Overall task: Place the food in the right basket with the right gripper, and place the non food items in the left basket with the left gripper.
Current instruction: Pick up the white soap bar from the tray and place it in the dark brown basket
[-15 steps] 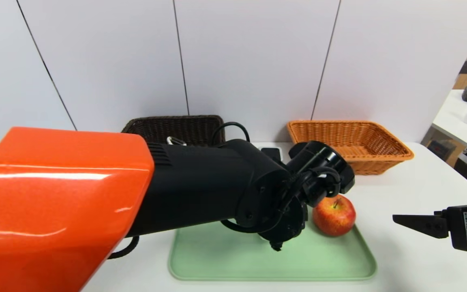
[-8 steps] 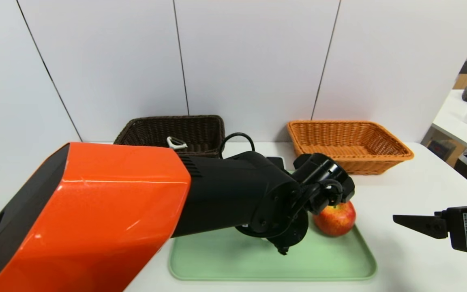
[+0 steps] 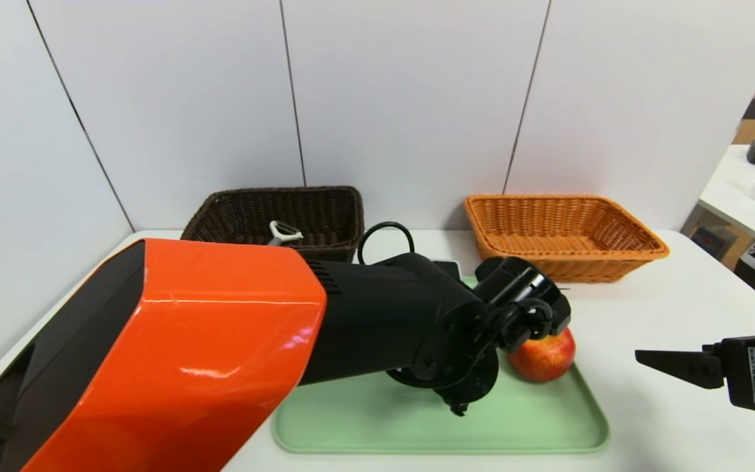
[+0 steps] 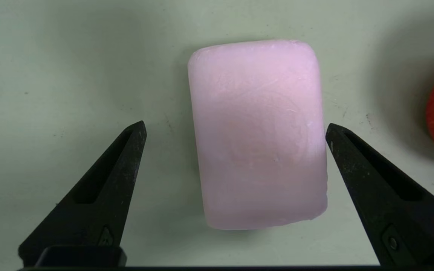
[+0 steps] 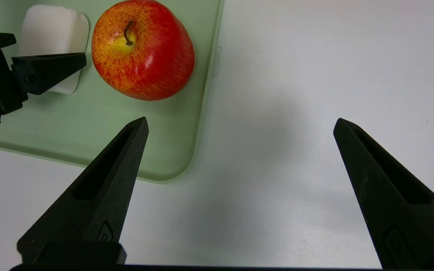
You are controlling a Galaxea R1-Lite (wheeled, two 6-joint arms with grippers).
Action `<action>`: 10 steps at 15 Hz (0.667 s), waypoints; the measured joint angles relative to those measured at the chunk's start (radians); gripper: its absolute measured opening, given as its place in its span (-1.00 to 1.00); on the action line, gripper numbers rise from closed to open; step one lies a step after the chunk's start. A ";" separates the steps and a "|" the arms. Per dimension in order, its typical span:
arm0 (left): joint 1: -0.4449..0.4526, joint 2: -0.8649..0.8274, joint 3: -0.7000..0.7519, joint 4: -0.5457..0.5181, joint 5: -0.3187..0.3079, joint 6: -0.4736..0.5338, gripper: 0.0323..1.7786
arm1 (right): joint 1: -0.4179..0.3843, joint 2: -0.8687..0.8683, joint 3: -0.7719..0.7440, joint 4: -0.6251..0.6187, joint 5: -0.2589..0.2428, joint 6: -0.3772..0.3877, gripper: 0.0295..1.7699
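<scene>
Two baskets are set at the back of the white surface (image 3: 666, 308): a dark brown basket (image 3: 279, 213) on the robot's left, with a white peeler (image 3: 284, 231) lying in it, and an orange basket (image 3: 564, 233) on the right. Nearer the robot a pale green tray (image 3: 364, 426) is laid, and on it a red apple (image 3: 543, 357) is seen near the tray's right edge. A pale pink bar of soap (image 4: 258, 131) lies flat on the tray just beside the apple, on its left.

The left hand (image 4: 236, 130) is held low over the tray, pointing steeply down, with its fingers (image 4: 126, 158) spread wide to either side of the soap; nothing is gripped, and the soap is bracketed but not seen to be touched. In the head view the soap is hidden behind the left arm.

The right hand (image 5: 239, 126) is held above the bare surface to the right of the tray, well apart from the apple, its fingers (image 5: 126, 150) likewise wide apart and holding nothing
</scene>
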 joint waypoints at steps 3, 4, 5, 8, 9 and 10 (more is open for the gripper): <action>0.000 0.004 0.000 0.013 -0.001 0.003 0.90 | 0.000 -0.007 0.000 0.000 0.000 0.000 0.92; 0.000 0.004 0.000 0.013 -0.001 0.003 0.90 | 0.000 -0.009 0.000 0.000 -0.001 0.000 0.92; 0.000 0.005 -0.001 0.013 -0.001 0.002 0.69 | 0.000 -0.010 0.000 0.000 -0.001 0.000 0.92; 0.000 0.005 -0.008 0.015 -0.001 0.001 0.18 | 0.000 -0.016 0.000 0.001 -0.001 0.000 0.92; 0.000 0.005 -0.009 0.016 0.000 0.000 0.12 | 0.000 -0.017 0.002 0.000 -0.001 0.000 0.92; 0.000 0.004 -0.009 0.020 -0.001 0.000 0.10 | 0.000 -0.018 0.003 0.000 -0.001 0.000 0.92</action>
